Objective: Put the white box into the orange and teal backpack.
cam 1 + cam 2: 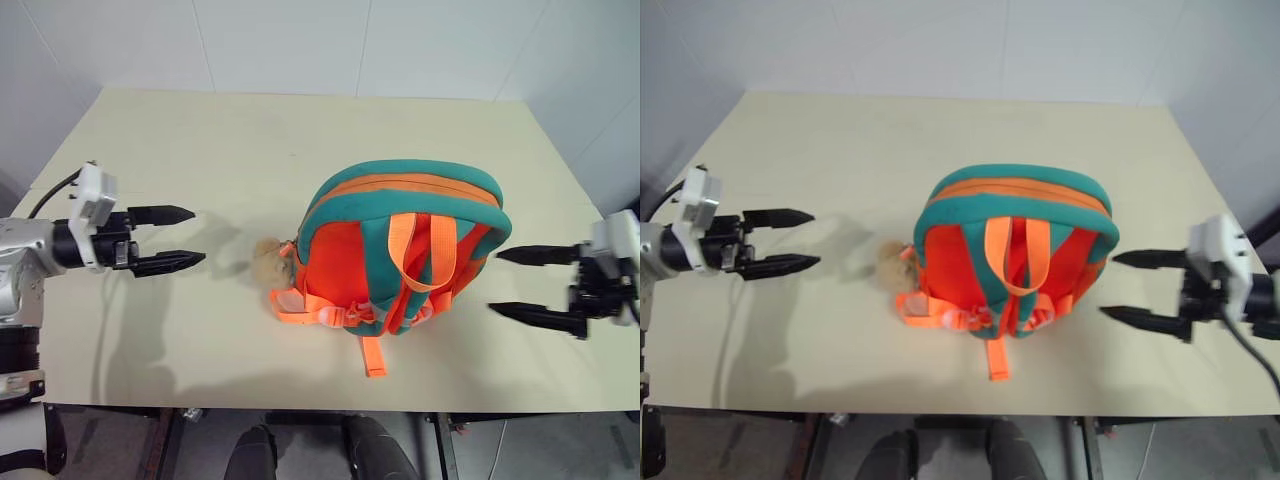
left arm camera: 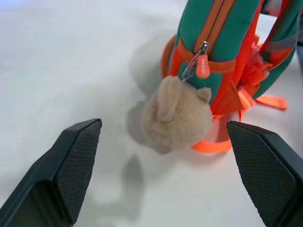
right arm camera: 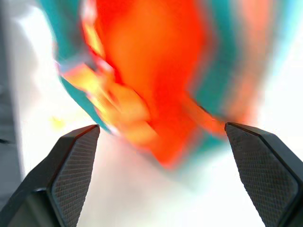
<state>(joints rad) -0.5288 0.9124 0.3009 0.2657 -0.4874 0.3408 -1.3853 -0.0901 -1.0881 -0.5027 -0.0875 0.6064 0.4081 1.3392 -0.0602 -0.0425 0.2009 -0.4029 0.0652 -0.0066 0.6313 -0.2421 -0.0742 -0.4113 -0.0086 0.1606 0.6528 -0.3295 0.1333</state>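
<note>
The orange and teal backpack (image 1: 405,250) lies in the middle of the cream table (image 1: 250,140), straps up, its zipper closed along the teal edge. A tan plush animal (image 2: 176,115) hangs from its zipper pull on the robot's left side. My left gripper (image 1: 188,238) hovers to the left of the backpack, apart from it, fingers open and empty, pointing at the plush. My right gripper (image 1: 508,283) hovers to the right of the backpack, open and empty, pointing at its side. The white box is out of view.
White walls (image 1: 300,40) close off the table's far edge and the right side. Bare tabletop (image 1: 890,140) lies behind the backpack and on both sides of it. The table's near edge (image 1: 300,405) runs just below the backpack's loose strap end.
</note>
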